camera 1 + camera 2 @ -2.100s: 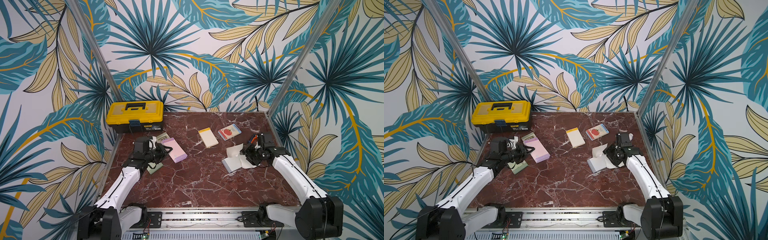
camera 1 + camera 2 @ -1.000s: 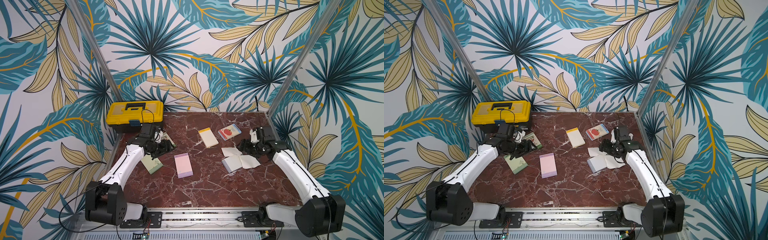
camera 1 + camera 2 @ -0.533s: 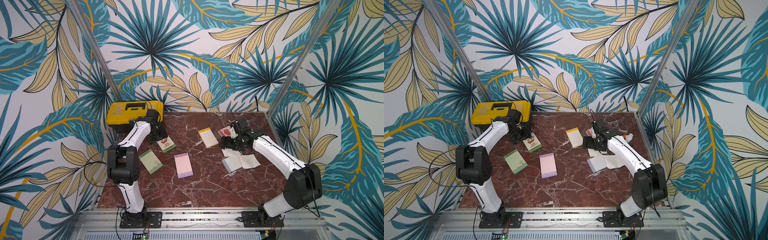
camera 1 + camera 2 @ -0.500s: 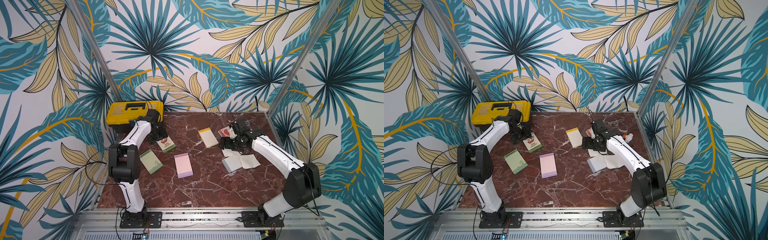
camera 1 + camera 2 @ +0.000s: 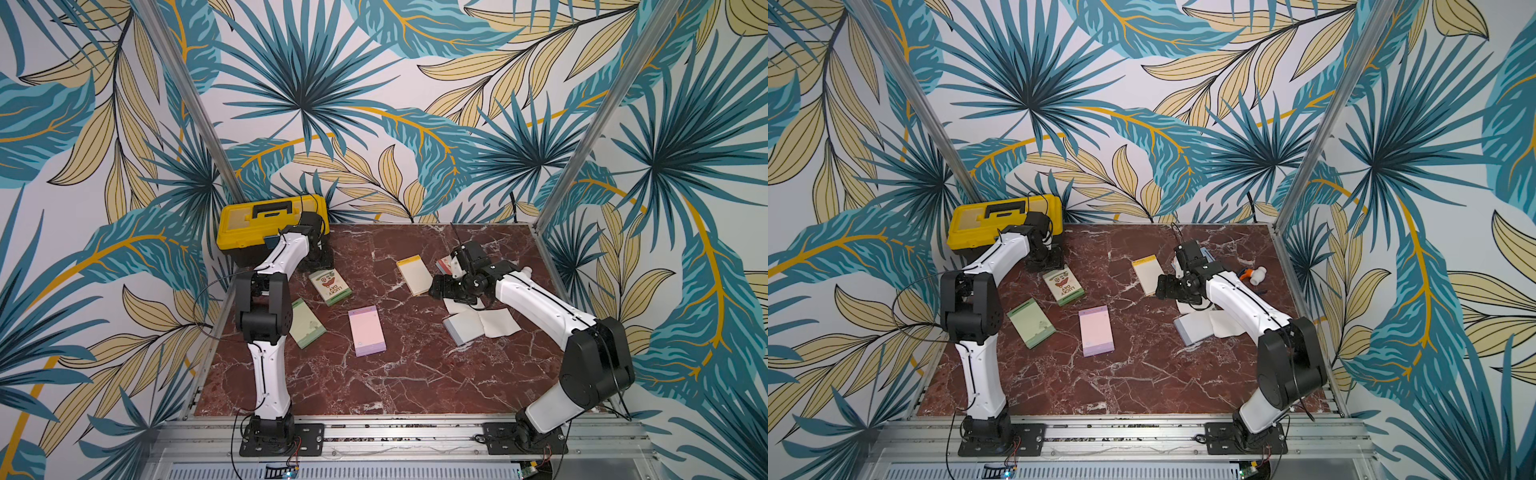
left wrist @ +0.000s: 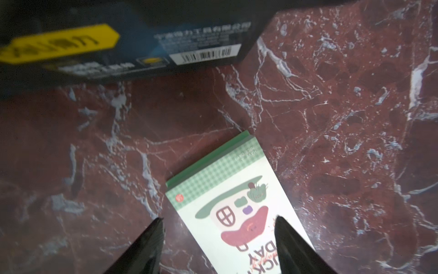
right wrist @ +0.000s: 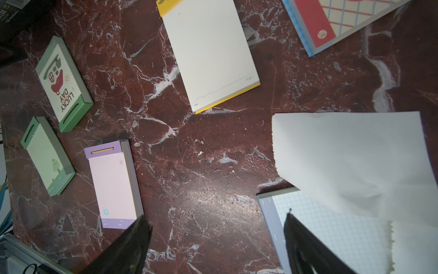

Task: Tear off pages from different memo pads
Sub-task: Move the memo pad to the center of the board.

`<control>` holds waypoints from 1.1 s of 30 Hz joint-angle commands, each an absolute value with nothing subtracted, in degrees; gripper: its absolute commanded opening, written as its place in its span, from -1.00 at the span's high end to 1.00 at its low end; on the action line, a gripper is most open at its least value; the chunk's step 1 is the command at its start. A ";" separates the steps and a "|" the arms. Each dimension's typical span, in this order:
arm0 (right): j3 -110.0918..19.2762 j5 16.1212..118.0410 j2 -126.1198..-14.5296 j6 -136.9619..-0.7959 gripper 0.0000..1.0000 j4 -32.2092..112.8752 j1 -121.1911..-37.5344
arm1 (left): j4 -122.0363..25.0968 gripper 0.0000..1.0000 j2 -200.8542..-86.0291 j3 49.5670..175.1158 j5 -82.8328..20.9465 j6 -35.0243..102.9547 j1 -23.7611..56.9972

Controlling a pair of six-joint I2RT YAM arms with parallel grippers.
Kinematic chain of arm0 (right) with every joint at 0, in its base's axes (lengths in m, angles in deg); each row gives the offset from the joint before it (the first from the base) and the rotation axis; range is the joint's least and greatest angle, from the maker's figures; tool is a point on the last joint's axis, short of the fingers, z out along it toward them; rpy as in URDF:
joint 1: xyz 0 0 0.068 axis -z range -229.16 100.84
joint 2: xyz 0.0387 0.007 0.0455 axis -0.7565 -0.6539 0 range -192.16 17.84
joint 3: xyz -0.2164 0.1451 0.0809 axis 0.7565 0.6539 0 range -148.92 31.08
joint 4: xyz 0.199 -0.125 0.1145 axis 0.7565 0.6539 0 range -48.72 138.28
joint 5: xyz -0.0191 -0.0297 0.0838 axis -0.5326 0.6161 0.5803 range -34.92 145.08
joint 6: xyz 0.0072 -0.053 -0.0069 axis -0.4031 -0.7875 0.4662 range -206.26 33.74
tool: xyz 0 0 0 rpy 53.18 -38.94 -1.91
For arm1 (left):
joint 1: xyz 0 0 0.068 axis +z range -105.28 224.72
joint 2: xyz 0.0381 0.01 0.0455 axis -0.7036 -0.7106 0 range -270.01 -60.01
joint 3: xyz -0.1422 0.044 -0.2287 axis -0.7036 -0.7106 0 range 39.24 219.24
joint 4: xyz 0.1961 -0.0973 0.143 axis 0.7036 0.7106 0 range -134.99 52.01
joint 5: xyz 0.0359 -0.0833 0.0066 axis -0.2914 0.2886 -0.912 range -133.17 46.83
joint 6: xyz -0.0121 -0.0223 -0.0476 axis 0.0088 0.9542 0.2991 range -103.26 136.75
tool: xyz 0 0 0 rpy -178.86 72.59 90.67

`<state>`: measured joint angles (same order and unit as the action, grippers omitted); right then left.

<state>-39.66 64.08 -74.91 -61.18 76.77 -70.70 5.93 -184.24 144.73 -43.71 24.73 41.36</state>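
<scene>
**Pages:** two loose white sheets, one (image 5: pixel 498 326) just beside the blue grid pad (image 5: pixel 461 330) and one (image 7: pixel 355 161) overlapping its corner. Both lie at the right of the bench (image 5: pixel 374 386), and a ragged torn edge shows in the right wrist view.

**Memo pads:** six, flat on the bench, none touching another.
- the grid pad
- cream pad with yellow edge (image 5: pixel 414 274)
- apple-cover pad (image 7: pixel 331 21), mostly hidden under the right arm in both top views
- lilac pad (image 5: pixel 367 330)
- plain green pad (image 5: pixel 307 324)
- "LUCKY DAY" pad (image 5: pixel 330 286), printed top sheet in place

**Left hand** (image 6: pixel 218 219): fingers apart, empty, poised over the "LUCKY DAY" pad near the yellow toolbox (image 5: pixel 266 220).

**Right hand** (image 7: pixel 216 215): fingers apart, empty, above the bench beside the grid pad.

**Step, as judged:** the grid pad has yielded its sheets, and the "LUCKY DAY" pad looks to be next.

**Next move calls for:** one hand pinning the block flat while the other pinches a single top sheet at its free edge and peels it towards the binding.
</scene>
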 commanded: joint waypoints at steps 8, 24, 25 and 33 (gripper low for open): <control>-36.67 63.65 -72.62 -60.07 -0.77 74.18 -70.96 | -0.52 -0.51 -187.97 142.83 -43.21 16.05 41.68; -37.13 64.82 -72.00 -56.16 -0.68 74.92 -72.22 | 6.89 -0.29 -179.69 127.46 -36.68 24.58 39.00; -36.85 64.50 -71.98 -55.47 -0.66 75.03 -72.97 | 6.85 -0.26 -178.64 125.93 -34.84 25.34 38.86; -35.45 66.53 -74.99 -42.52 -0.45 65.80 -82.53 | 4.61 -0.07 -173.01 115.88 -25.17 37.86 31.89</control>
